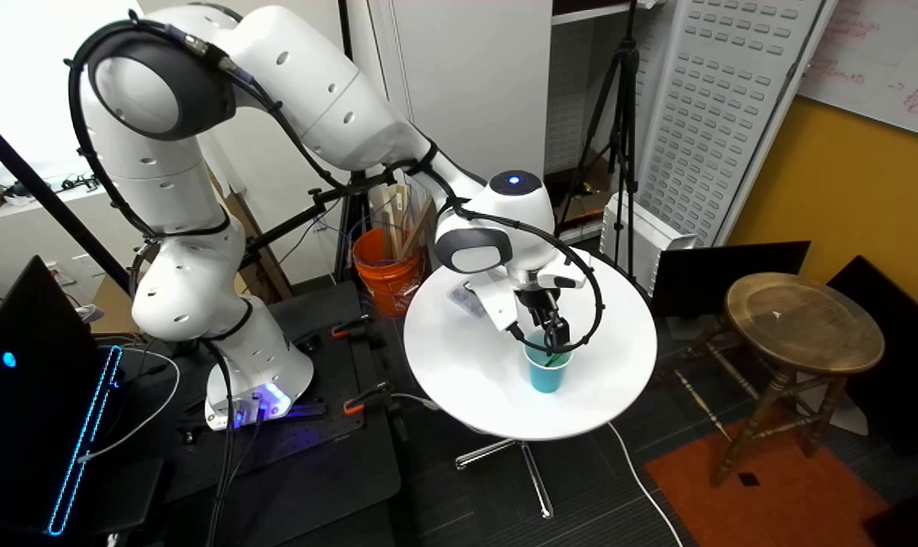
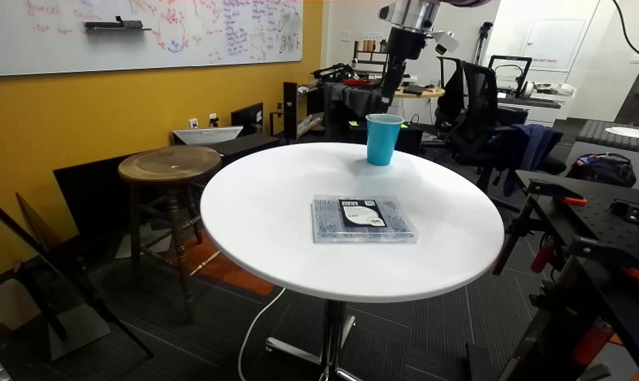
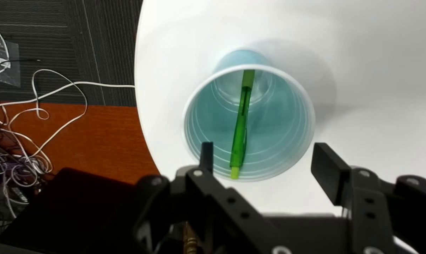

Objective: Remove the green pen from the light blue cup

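Observation:
The light blue cup (image 1: 546, 379) stands upright on the round white table (image 1: 459, 365). It also shows in an exterior view (image 2: 382, 143), near the table edge, and from above in the wrist view (image 3: 280, 121). The green pen (image 3: 239, 137) leans inside the cup, its light green end at the rim nearest my gripper. A bit of the pen (image 1: 555, 358) shows at the cup's mouth in an exterior view; it is hidden in the remaining one. My gripper (image 3: 264, 160) is open and empty above the cup, its fingers apart on either side of the pen's upper end. The gripper (image 1: 556, 328) points down.
A clear plastic case of small parts (image 2: 364, 219) lies flat on the table; part of it (image 1: 466, 298) shows beside the arm. A wooden stool (image 1: 805, 323) stands off the table's side. A loose cable (image 1: 641, 475) runs on the floor.

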